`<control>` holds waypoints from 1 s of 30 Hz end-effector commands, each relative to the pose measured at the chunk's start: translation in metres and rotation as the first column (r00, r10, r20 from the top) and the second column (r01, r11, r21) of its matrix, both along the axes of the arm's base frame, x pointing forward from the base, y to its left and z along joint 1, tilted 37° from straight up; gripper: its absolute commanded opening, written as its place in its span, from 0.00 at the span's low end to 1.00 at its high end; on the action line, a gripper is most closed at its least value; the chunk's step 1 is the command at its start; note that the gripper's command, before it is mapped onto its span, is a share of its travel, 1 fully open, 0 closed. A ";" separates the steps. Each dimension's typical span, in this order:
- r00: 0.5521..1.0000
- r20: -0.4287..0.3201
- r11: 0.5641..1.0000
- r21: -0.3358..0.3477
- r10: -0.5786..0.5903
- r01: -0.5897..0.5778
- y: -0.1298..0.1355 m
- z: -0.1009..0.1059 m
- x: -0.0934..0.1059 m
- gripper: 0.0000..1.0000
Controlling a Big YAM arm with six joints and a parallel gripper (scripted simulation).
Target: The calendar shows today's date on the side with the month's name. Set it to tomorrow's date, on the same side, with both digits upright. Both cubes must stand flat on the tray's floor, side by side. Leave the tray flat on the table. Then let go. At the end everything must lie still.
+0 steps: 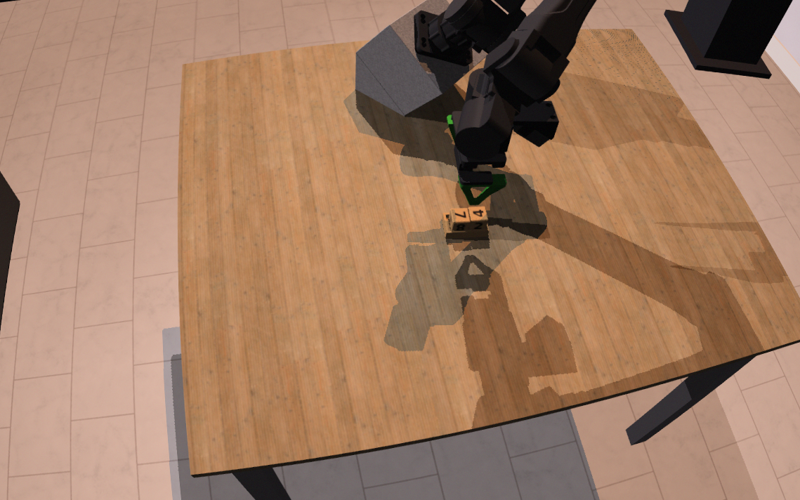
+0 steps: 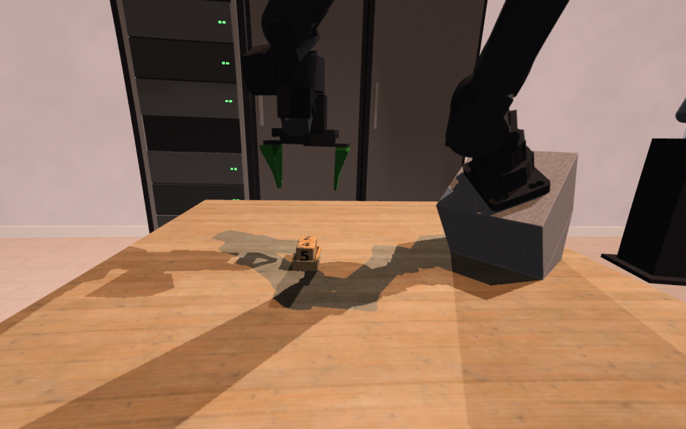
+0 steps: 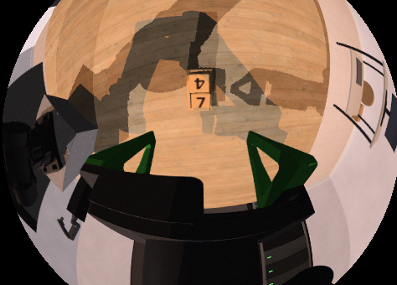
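The black arm's end effector (image 2: 304, 169), with its green tapered fingers (image 2: 272, 162) spread wide and grasping nothing, hangs well above the wooden plank counter (image 1: 303, 248). Below it, near the counter's middle, the two small tan wooden number cubes (image 1: 468, 215) stand side by side in their shallow wooden tray (image 2: 303, 263), tops reading 7 and 4, while the month-name side is too small to read, though one end face seems to show a 5

Arm: black six-joint arm (image 2: 494, 96), bent over from its foot, wrist high above the table.
Gripper: black parallel gripper with green tapered fingers (image 2: 304, 165), pointing straight down.
Fingers: spread fully wide, nothing between them.
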State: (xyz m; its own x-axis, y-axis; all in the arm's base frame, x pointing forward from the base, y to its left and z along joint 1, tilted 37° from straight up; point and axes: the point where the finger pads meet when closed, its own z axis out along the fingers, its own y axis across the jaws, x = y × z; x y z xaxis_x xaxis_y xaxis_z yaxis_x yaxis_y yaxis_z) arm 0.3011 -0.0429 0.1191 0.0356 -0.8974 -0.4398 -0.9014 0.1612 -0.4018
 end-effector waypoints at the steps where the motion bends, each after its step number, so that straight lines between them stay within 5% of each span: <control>1: 0.998 0.058 0.999 -0.032 0.006 -0.005 -0.017 0.035 0.005 1.00; 15: 0.998 0.057 0.999 -0.039 0.006 -0.004 -0.035 0.072 -0.017 1.00; 18: 1.000 0.015 1.000 -0.010 0.022 -0.022 -0.026 0.055 -0.023 1.00; 30: 1.000 0.018 1.000 -0.012 0.021 -0.021 -0.027 0.056 -0.023 1.00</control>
State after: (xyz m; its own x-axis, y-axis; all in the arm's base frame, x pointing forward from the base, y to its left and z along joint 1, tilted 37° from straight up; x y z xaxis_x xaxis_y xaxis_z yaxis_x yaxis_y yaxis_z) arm 0.2751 -0.0689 0.1680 0.0468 -0.9004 -0.4325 -0.9001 0.1497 -0.4091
